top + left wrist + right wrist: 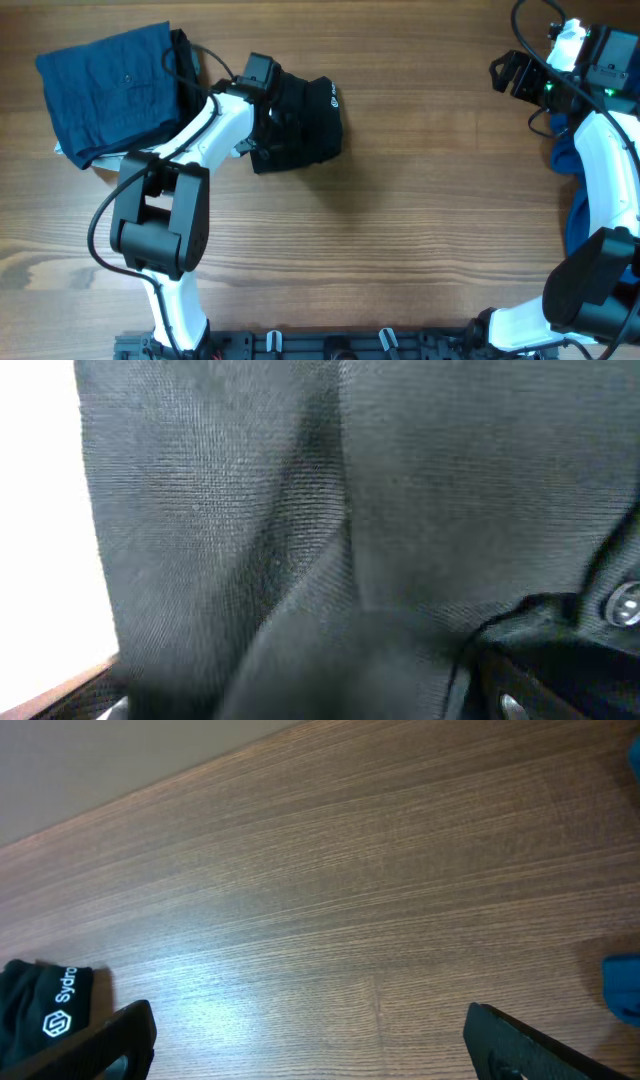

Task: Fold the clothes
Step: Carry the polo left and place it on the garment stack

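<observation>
**Left arm, near field.** My left gripper is at the crumpled black knit polo shirt, whose weave fills the left wrist view. A small pale button shows at the right of that view. My jaws stand spread wide. I cannot see any fabric pinched between them, so I judge nothing is held.

**Left arm, far field.** The shirt lies bunched under and just beyond the gripper, with its small white chest logo on the far side of the heap. Behind the gripper, near the table corner, rests a dark blue folded garment.

**Right arm, near field.** My right gripper hangs above the brown wood-grain table, fingers wide apart and nothing between them. A crumpled blue cloth lies just outside one finger.

**Right arm, far field.** The black shirt is well to the left of this gripper, across bare wood.

**Step in hand (judgement).** The blue garment looks done and the black shirt is not yet spread, so folding it is at its start.

**Next move (judgement).** It calls for closing my left jaws on one edge or shoulder. My right gripper must then cross to the shirt and take the other side, so the heap can be pulled flat before any fold.
</observation>
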Controlling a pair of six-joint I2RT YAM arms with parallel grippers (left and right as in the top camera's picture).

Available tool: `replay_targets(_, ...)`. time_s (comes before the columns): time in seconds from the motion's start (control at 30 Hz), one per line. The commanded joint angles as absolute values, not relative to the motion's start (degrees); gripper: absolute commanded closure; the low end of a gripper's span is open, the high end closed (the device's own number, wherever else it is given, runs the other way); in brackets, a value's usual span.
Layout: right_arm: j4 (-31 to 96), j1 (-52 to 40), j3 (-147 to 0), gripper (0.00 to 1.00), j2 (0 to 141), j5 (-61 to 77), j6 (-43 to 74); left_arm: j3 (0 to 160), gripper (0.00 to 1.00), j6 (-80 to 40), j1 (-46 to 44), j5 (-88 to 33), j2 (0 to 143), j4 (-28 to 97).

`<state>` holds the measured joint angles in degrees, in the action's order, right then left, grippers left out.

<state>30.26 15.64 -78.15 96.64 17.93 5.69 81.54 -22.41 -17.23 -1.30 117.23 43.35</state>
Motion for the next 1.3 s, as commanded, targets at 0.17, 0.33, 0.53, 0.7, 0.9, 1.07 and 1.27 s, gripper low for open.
replay_targets(0.17,30.3,15.5,-78.4,0.00,97.3,17.6,5.1,76.1,0.00,-23.2,-17.4,-1.6,117.9,39.3)
replay_targets(0.33,30.3,15.4,-78.4,0.01,97.3,17.6,5.1,76.1,0.11,-23.2,-17.4,-5.7,117.9,37.9)
replay_targets(0.53,30.3,15.4,-78.4,0.01,97.3,17.6,5.1,76.1,0.59,-23.2,-17.4,-5.5,117.9,38.2)
replay_targets(0.7,30.3,15.5,-78.4,0.01,97.3,17.6,5.1,76.1,0.91,-23.2,-17.4,-5.5,117.9,38.3)
replay_targets(0.9,30.3,15.4,-78.4,0.00,97.3,17.6,5.1,77.5,0.96,-22.7,-17.4,-5.5,117.6,37.8)
replay_targets(1.07,30.3,15.5,-78.4,0.00,97.3,17.6,5.1,82.1,0.96,-19.7,-17.4,-3.1,115.3,37.2)
replay_targets(1.27,30.3,15.4,-78.4,0.01,97.3,17.6,5.1,83.0,0.96,-14.0,-17.4,-1.8,112.5,34.6)
